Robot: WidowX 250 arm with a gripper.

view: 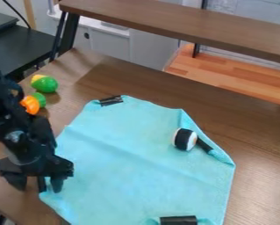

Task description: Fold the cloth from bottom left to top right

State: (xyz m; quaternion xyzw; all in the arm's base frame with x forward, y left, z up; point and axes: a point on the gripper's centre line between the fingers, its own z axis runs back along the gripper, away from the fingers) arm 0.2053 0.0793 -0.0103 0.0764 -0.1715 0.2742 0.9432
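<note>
Turquoise cloth (130,162) spread across brown table (259,189), lower-left edge beneath black claw (36,188); claw's fingers spread wide (dark strip (41,184) between them).

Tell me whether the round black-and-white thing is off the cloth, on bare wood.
No, the black-and-white thing rests on the blue cloth, toward the right side.

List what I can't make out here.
Cloth: nearest part, cut off by the camera view's bottom edge.
Orange toy: left side, behind the arm, camera view.
Gripper: whether it touches the black strip, too dark, camera view.
</note>
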